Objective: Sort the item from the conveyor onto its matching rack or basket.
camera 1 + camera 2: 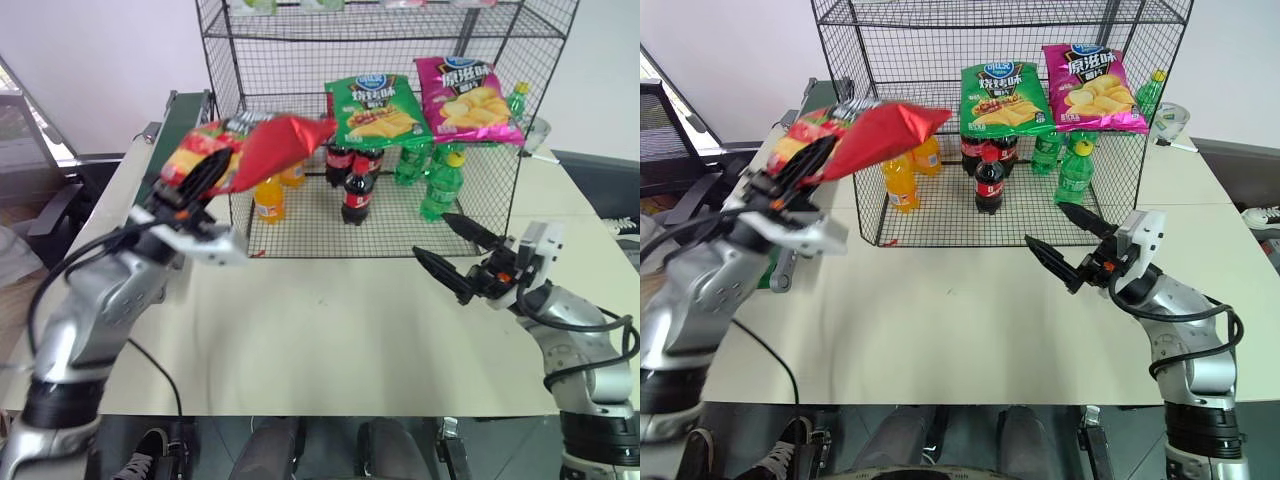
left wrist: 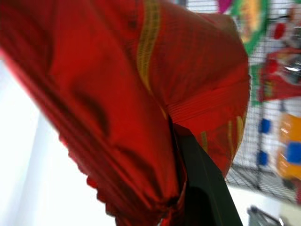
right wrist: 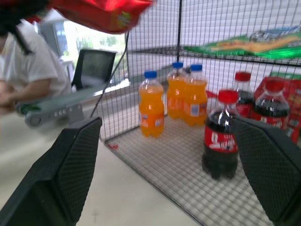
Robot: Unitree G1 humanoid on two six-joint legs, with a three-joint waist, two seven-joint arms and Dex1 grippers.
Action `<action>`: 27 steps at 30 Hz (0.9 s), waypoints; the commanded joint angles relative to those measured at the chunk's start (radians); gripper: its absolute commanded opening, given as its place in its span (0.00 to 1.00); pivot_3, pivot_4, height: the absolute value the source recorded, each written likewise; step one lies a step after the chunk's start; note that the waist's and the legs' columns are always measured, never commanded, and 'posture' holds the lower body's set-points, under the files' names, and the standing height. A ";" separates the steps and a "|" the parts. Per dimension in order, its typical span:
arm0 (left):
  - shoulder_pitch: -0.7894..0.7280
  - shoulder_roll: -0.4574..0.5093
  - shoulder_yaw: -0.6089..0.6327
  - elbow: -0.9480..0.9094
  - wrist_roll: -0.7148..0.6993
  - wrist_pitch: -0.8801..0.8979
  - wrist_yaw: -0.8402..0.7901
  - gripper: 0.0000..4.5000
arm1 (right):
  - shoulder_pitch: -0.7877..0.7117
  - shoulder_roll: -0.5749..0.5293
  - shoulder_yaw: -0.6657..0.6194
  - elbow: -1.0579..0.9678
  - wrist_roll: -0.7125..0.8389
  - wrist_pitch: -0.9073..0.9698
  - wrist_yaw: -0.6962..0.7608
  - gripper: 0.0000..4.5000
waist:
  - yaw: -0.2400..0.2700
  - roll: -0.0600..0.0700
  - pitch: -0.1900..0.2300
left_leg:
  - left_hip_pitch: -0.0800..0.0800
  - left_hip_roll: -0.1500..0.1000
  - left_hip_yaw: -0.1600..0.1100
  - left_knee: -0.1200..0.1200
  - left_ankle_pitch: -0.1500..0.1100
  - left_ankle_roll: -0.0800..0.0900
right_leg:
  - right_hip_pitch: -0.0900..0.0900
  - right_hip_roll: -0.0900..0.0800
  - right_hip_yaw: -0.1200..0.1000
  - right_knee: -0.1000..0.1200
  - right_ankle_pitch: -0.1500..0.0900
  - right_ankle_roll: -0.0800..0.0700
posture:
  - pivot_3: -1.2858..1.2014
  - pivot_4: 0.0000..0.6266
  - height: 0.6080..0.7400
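Note:
The item, a shiny red crisp bag (image 1: 262,150), hangs in the air above the table's left side, its far end close to the front left corner of the rack (image 1: 380,35). My left gripper (image 1: 205,172) is shut on the bag's near end. In the left wrist view a black finger (image 2: 203,184) presses against the red foil (image 2: 108,94). The conveyor (image 1: 186,104) runs along the table's left edge behind the bag. Over the table's right side my right gripper (image 1: 431,236) stands open and holds nothing, pointing toward the rack's lower shelf.
On the rack's middle shelf lie a green crisp bag (image 1: 372,108) and a pink crisp bag (image 1: 465,98). Orange bottles (image 1: 268,200), cola bottles (image 1: 357,192) and green bottles (image 1: 440,185) stand on the bottom grid. A person (image 3: 23,70) sits beyond the conveyor. The table (image 1: 330,330) is pale.

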 commanded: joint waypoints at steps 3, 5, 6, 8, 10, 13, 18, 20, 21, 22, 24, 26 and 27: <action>-0.151 -0.044 -0.076 0.166 0.113 0.036 0.125 0.01 | -0.030 0.010 -0.007 -0.063 0.014 -0.003 -0.046 1.00 | -0.003 0.000 0.000 | 0.000 0.000 0.001 0.000 0.000 0.000 | 0.000 0.000 0.000 0.000 0.000 0.000 | 0.52 0.24 1.00; -0.188 -0.070 -0.096 0.238 0.148 0.083 0.169 0.01 | -0.034 0.012 0.000 -0.070 0.011 -0.002 -0.054 1.00 | -0.004 0.000 0.000 | 0.000 0.000 0.001 0.000 0.003 -0.004 | -0.001 0.000 0.000 0.000 0.000 0.000 | 0.52 0.24 1.00; -0.201 -0.084 -0.100 0.266 0.148 0.099 0.188 0.01 | -0.037 0.013 0.002 -0.072 0.011 -0.001 -0.058 1.00 | -0.003 0.000 0.000 | 0.000 0.000 0.001 0.000 0.003 -0.004 | 0.000 0.000 0.000 0.000 0.000 0.000 | 0.52 0.24 1.00; -0.252 -0.124 -0.130 0.358 0.154 0.130 0.221 0.01 | -0.056 0.025 0.003 -0.079 0.024 0.010 -0.086 1.00 | -0.002 0.000 0.000 | 0.000 0.000 0.000 0.000 0.003 -0.004 | 0.000 0.001 0.000 0.001 0.000 0.000 | 0.52 0.24 1.00; -0.354 -0.157 -0.179 0.489 0.187 0.155 0.270 0.01 | -0.078 0.046 0.011 -0.091 0.032 0.019 -0.118 1.00 | 0.001 -0.001 0.000 | 0.000 -0.001 0.000 0.001 0.002 -0.004 | 0.000 0.001 0.000 0.002 0.000 0.000 | 0.52 0.24 1.00; -0.472 -0.184 -0.224 0.660 0.208 0.182 0.349 0.01 | -0.083 0.070 0.039 -0.098 0.005 0.009 -0.140 1.00 | 0.001 -0.002 0.000 | -0.003 -0.001 -0.002 0.005 0.003 -0.004 | -0.001 0.001 -0.002 0.003 0.000 0.001 | 0.52 0.24 1.00; -0.622 -0.218 -0.269 0.934 0.174 0.167 0.457 0.01 | -0.089 0.095 0.064 -0.096 -0.022 -0.003 -0.171 1.00 | -0.009 -0.002 0.000 | -0.005 -0.003 -0.001 0.005 0.003 -0.005 | -0.003 -0.001 -0.002 0.003 0.000 0.002 | 0.52 0.24 1.00; -0.689 -0.234 -0.299 1.038 0.183 0.169 0.495 0.01 | -0.087 0.096 0.068 -0.101 -0.026 0.000 -0.171 1.00 | -0.007 -0.002 0.001 | -0.005 -0.003 -0.001 0.005 0.004 -0.005 | -0.003 0.000 -0.002 0.004 0.000 0.002 | 0.52 0.24 1.00; -0.709 -0.236 -0.313 1.072 0.188 0.167 0.512 0.01 | -0.086 0.096 0.069 -0.102 -0.027 0.000 -0.171 1.00 | -0.007 -0.002 0.001 | -0.005 -0.003 -0.001 0.005 0.004 -0.005 | -0.003 0.000 -0.002 0.004 0.000 0.002 | 0.52 0.24 1.00; -0.727 -0.245 -0.317 1.107 0.179 0.166 0.528 0.01 | -0.084 0.091 0.069 -0.100 -0.032 -0.003 -0.169 1.00 | -0.008 -0.002 0.001 | -0.005 -0.003 -0.001 0.005 0.003 -0.005 | -0.003 0.000 -0.002 0.004 0.000 0.002 | 0.52 0.24 1.00; -0.754 -0.255 -0.330 1.167 0.167 0.165 0.555 0.01 | -0.081 0.084 0.066 -0.100 -0.035 -0.005 -0.167 1.00 | -0.008 -0.002 0.001 | -0.005 -0.003 -0.001 0.005 0.003 -0.005 | -0.003 0.000 -0.002 0.004 -0.001 0.002 | 0.52 0.24 1.00; -0.791 -0.263 -0.361 1.238 0.174 0.152 0.587 0.01 | -0.079 0.081 0.062 -0.107 -0.033 0.001 -0.170 1.00 | -0.008 -0.002 0.001 | -0.006 -0.003 -0.001 0.005 0.004 -0.005 | -0.004 -0.001 -0.002 0.004 -0.001 0.002 | 0.52 0.24 1.00; -0.808 -0.268 -0.369 1.269 0.169 0.144 0.601 0.01 | -0.076 0.081 0.062 -0.113 -0.032 0.005 -0.172 1.00 | -0.008 -0.002 0.001 | -0.006 -0.003 -0.001 0.005 0.004 -0.005 | -0.004 -0.001 -0.002 0.005 -0.001 0.002 | 0.52 0.24 1.00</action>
